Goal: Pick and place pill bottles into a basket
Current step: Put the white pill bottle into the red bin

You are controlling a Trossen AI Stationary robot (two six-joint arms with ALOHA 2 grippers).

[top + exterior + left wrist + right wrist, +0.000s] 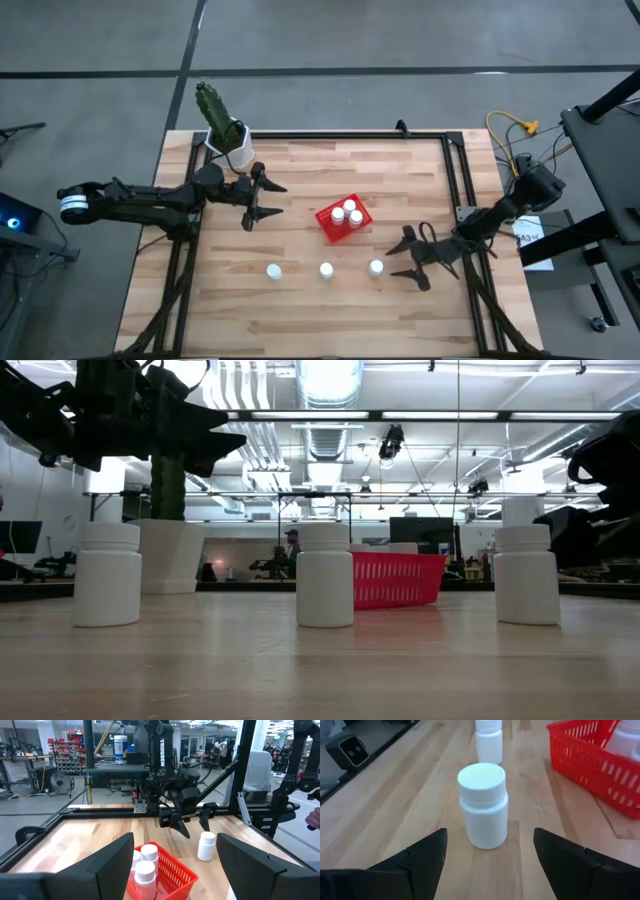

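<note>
While its fingers spread empty just beside the nearest pill bottle [376, 267], the right gripper [406, 259] reaches low from the table's right edge, and the left gripper [262, 200], also spread, hovers near the basket [343, 221] holding three bottles.

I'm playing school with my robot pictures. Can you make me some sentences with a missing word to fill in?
1. The basket is the color ____.
2. ____ pill bottles sit inside the basket.
3. ____ bottles stand in a row on the table.
4. The right gripper is open beside the bottle at the row's ____ end.

Missing words: red; three; three; right
</note>
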